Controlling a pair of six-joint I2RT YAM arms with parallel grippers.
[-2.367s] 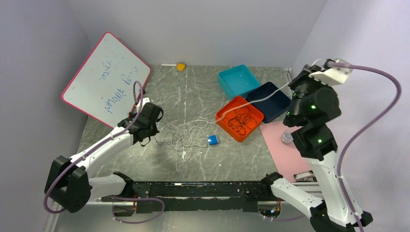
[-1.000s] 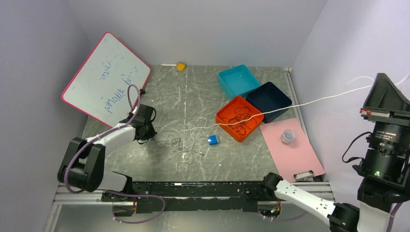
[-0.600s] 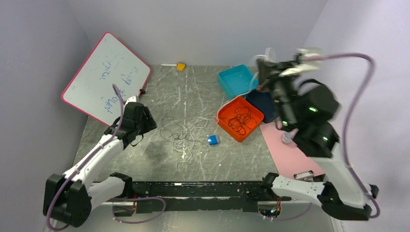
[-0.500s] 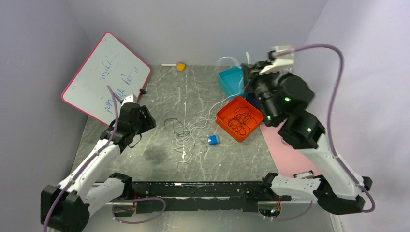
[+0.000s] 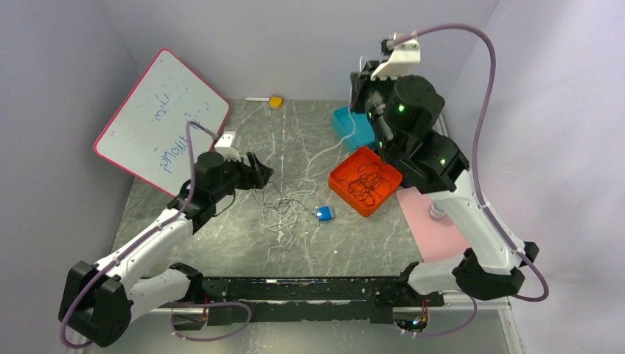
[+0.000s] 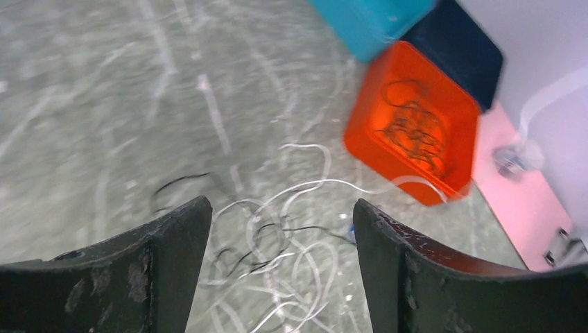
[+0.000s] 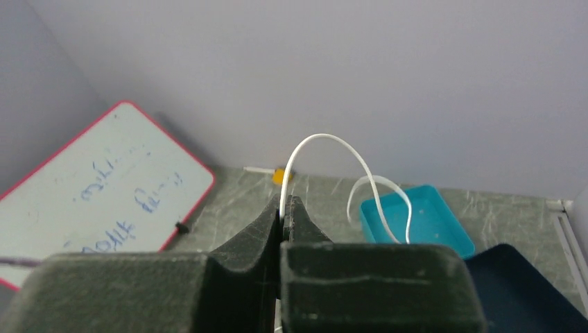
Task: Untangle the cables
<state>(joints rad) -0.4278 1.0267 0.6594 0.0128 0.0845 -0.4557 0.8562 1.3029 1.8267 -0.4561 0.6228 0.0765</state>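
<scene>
The cables (image 5: pixel 280 208) lie in a loose tangle of whitish and black wire on the grey table, left of centre. My left gripper (image 5: pixel 262 171) hangs just left of and above them, open and holding nothing. In the left wrist view the tangle (image 6: pixel 277 250) shows between its spread fingers (image 6: pixel 173 243). My right gripper (image 5: pixel 360 80) is raised high at the back, over the teal bin. It is shut on a white cable (image 5: pixel 352 131) that droops down to the tangle. In the right wrist view this white cable (image 7: pixel 326 141) arcs out from the closed tips of my right gripper (image 7: pixel 283 202).
An orange bin (image 5: pixel 340 183) holding black wire coils stands right of the tangle, with a teal bin (image 5: pixel 343 122) and a navy bin (image 6: pixel 457 48) behind it. A small blue object (image 5: pixel 324 214), a pink mat (image 5: pixel 435 232), a leaning whiteboard (image 5: pixel 162 118) and a yellow piece (image 5: pixel 276 102) are around.
My left gripper has opened and moved right, over the tangle. My right arm swung in from the far right to the back, still shut on the white cable, which now hangs slack.
</scene>
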